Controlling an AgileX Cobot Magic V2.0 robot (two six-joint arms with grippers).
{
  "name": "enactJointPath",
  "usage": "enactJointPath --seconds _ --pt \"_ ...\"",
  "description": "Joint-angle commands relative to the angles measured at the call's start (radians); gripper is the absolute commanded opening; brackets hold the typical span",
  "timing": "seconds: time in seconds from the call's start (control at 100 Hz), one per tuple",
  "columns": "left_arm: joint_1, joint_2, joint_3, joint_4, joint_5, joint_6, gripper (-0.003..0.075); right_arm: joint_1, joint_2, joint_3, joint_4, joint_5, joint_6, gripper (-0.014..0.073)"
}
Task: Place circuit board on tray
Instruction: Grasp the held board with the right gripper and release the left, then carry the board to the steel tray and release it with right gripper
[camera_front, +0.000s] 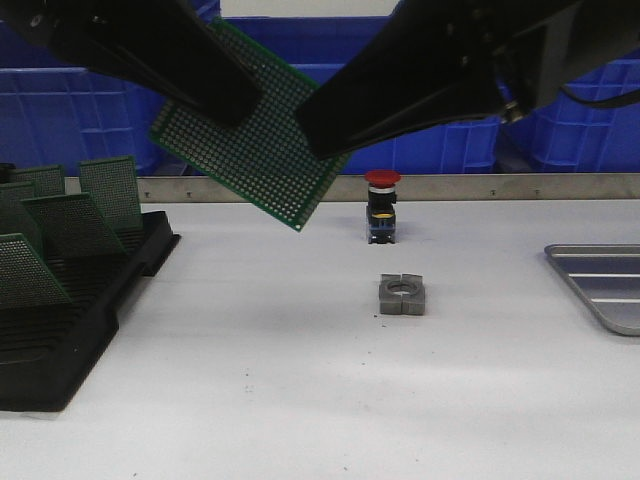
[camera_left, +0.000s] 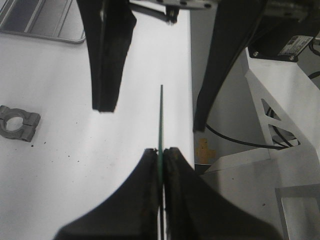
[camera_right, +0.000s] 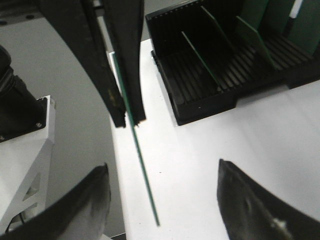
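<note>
The circuit board is a green perforated board held in the air above the table's middle-left. My left gripper is shut on its upper corner. In the left wrist view the board is edge-on, pinched between the jaws of that gripper. My right gripper is open, its fingers straddling the board's free end without touching it. In the right wrist view the board lies between the spread fingers of the gripper. The silver tray lies at the table's right edge and shows in the left wrist view.
A black slotted rack with several green boards stands at the left and shows in the right wrist view. A red-capped push button and a grey metal clamp block sit mid-table. Blue crates line the back.
</note>
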Motion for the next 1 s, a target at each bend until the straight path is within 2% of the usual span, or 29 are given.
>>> enactJointPath --seconds 0.0,0.11,0.23,0.33,0.42,0.47,0.59,0.66,0.74,0.88,0.99 --pt "-0.011 -0.031 -0.03 -0.074 0.008 -0.005 -0.0017 0.027 0.004 -0.042 0.046 0.05 -0.014 0.0428" --pt "-0.011 -0.031 -0.03 -0.074 0.008 -0.005 -0.0017 0.033 0.021 -0.044 0.047 0.05 -0.014 0.0279" --pt "-0.011 -0.031 -0.03 -0.074 0.007 -0.005 -0.0016 0.033 0.022 -0.044 0.047 0.054 -0.014 0.0055" --pt "-0.011 -0.031 -0.03 -0.074 0.007 -0.005 -0.0007 0.033 0.022 -0.044 0.047 0.061 -0.014 -0.0074" --pt "-0.011 -0.031 -0.03 -0.074 0.007 -0.005 0.0074 0.033 0.022 -0.044 0.047 0.074 -0.014 -0.0068" --pt "-0.011 -0.031 -0.03 -0.074 0.007 -0.005 0.0151 0.033 0.022 -0.044 0.047 0.082 -0.014 -0.0067" --pt "-0.011 -0.031 -0.03 -0.074 0.007 -0.005 0.0396 0.033 0.022 -0.043 0.047 0.116 -0.009 -0.0068" --pt "-0.011 -0.031 -0.03 -0.074 0.004 -0.005 0.0494 0.033 0.022 -0.042 0.036 0.131 0.025 -0.0068" --pt "-0.011 -0.031 -0.031 -0.074 -0.024 -0.005 0.0537 0.031 0.022 -0.042 -0.007 0.127 0.102 -0.0068" --pt "-0.011 -0.031 -0.062 -0.072 -0.093 -0.005 0.0538 0.011 0.022 -0.042 -0.17 0.084 0.277 -0.0068" --pt "-0.011 -0.031 -0.103 -0.047 -0.121 -0.005 0.0538 -0.049 0.022 -0.042 -0.26 0.039 0.431 -0.0068"
